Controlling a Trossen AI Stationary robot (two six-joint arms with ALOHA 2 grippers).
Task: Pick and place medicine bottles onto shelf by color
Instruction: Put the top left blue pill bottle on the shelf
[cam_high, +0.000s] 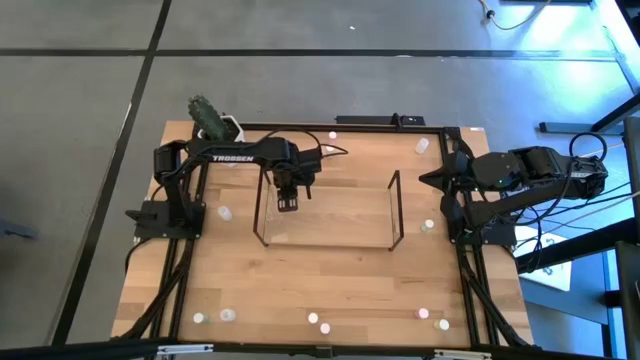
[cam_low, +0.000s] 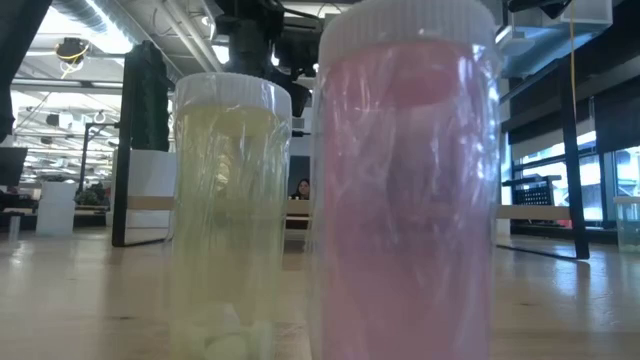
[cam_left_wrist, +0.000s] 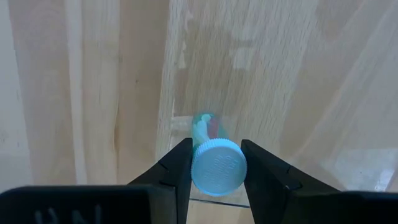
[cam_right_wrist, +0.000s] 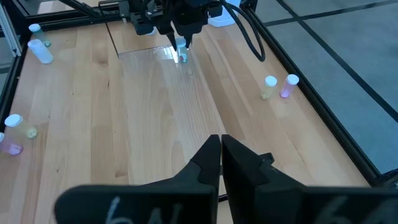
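Observation:
My left gripper (cam_high: 288, 203) hangs over the left part of the clear shelf (cam_high: 330, 212), pointing down and shut on a small medicine bottle (cam_left_wrist: 211, 155) with a pale blue-white cap. The right wrist view shows this bottle (cam_right_wrist: 181, 51) low over the shelf's see-through floor. My right gripper (cam_right_wrist: 221, 149) waits shut at the table's right side, holding nothing. Other medicine bottles stand scattered on the table, among them a pair (cam_high: 318, 322) by the near edge and one (cam_high: 225, 213) left of the shelf. A yellowish bottle (cam_low: 230, 220) and a pink one (cam_low: 405, 190) fill the low view. My left gripper pinches the bottle at its capped top end (cam_left_wrist: 216, 168) between its two fingers, one finger (cam_left_wrist: 179, 167) on each side. The fingers come from above, pointing down. The bottle stands upright below them; whether its bottom touches the shelf floor I cannot tell.
The shelf's dark wire end frames (cam_high: 396, 208) rise at its left and right ends. A green plant in a pot (cam_high: 210, 118) stands at the far left corner. More bottles (cam_high: 428, 227) stand near the far edge (cam_high: 422, 146) and by the right arm.

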